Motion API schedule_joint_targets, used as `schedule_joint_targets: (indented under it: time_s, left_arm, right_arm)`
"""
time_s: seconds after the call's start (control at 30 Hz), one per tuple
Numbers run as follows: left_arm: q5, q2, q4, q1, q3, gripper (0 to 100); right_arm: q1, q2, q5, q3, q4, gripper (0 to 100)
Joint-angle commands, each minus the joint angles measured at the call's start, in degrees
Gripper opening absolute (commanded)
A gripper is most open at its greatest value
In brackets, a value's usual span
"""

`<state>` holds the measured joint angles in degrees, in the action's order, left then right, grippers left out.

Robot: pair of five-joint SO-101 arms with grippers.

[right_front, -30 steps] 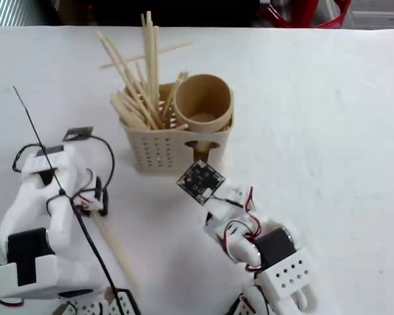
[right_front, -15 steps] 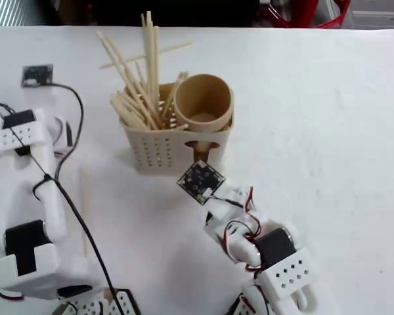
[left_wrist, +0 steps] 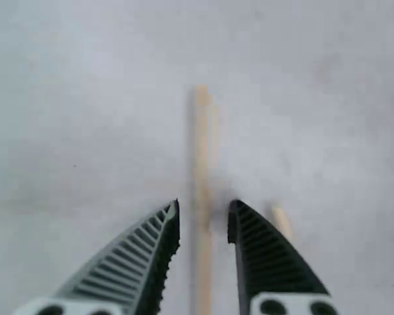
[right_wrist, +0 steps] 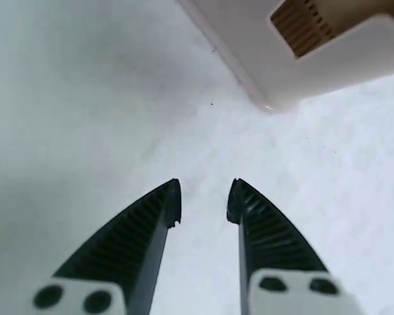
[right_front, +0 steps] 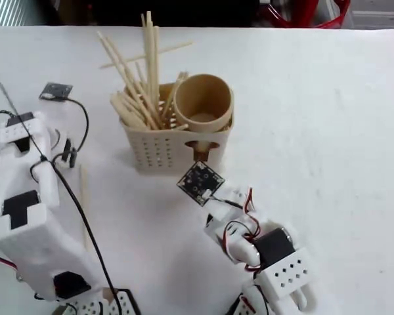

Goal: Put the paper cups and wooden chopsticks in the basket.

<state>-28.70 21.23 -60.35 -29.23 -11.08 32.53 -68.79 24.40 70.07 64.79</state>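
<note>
Status, current frame:

- Basket (right_front: 157, 151): upright on the desk (right_front: 328, 131), mid-rear. One paper cup (right_front: 218, 88) stands in its right half. A bundle of wooden chopsticks (right_front: 141, 98) fills the left half, leaning and fanning out above the rim.
- Loose chopstick (right_front: 83, 203): flat on the desk left of the basket, well apart from it and partly under the left arm in the high view.
- Left gripper (left_wrist: 202, 213): low over the desk. The fingers (left_wrist: 151, 262) are a narrow gap apart and straddle the loose chopstick (left_wrist: 200, 151), which runs lengthwise between them. The gap is wider than the stick. Contact is too blurred to tell, and it doesn't look clamped. A second pale stick end (left_wrist: 281, 222) sits just beside one finger, too blurred to say more.
- Right gripper (right_wrist: 203, 197): just in front of the basket, over bare desk. Its fingers (right_wrist: 144, 236) are slightly apart and hold nothing. A basket corner (right_wrist: 328, 59) lies ahead of the tips, not touching them.
</note>
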Motion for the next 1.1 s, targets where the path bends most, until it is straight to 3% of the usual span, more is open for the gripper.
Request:
schedule_joint_targets:
  time_s: [0.0, 0.27, 0.53, 0.73, 0.93, 1.07]
  left_arm:
    - [-1.4, 0.0, 0.2, -1.7, 2.4, 16]
    - [-1.2, -4.3, -10.7, -0.8, 5.6, 16]
    - [-1.5, -21.4, -11.5, 0.0, -4.6, 16]
    - [-2.4, -28.2, -11.4, 7.2, -13.9, 16]
    - [-1.0, -28.7, -11.2, 7.8, -14.4, 16]
    - [1.0, -25.5, -10.8, 7.4, -16.4, 16]
  right_arm:
    - [-0.4, -0.7, 0.4, -0.4, -0.9, 12.7]
    - [-0.4, -0.8, 0.4, -0.5, -0.8, 12.7]
    - [-1.1, -0.8, 0.4, -0.4, -0.7, 12.7]
    - [-9.4, -0.8, 0.4, 0.0, -0.6, 12.7]
    - [-18.0, -0.8, 9.1, 5.1, -1.0, 12.9]
    - [-18.5, -0.9, 9.7, 7.6, -1.1, 13.0]
